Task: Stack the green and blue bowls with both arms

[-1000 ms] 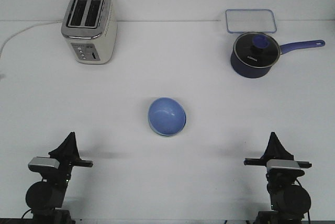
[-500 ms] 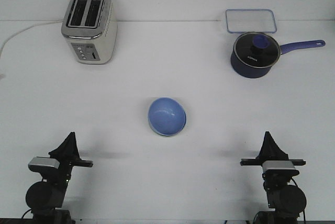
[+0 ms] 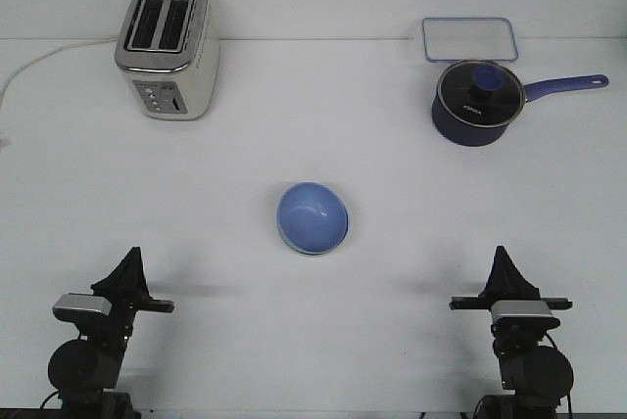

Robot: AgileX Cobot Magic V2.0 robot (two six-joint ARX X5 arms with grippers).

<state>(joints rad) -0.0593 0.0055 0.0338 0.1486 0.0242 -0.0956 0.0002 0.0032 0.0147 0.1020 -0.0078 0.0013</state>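
White lettering is showing on the glass lid of the dark navy long-handled saucepan (image 3: pixel 473 104) sitting near the white table's (image 3: pixel 313 341) far right corner, but it is too small to read. A clear rectangular lidded container (image 3: pixel 469 39) is lying just behind the saucepan. A silver two-slot toaster (image 3: pixel 167 49) is standing near the far left corner, its cord running off the left edge. The light periwinkle blue bowl (image 3: pixel 313 218) is resting mid-table; only a thin pale rim is peeking out under it, so the green bowl cannot be made out. The left gripper (image 3: pixel 128 267) and right gripper (image 3: pixel 504 264) are hovering by the near edge, holding nothing; their jaws are shut.
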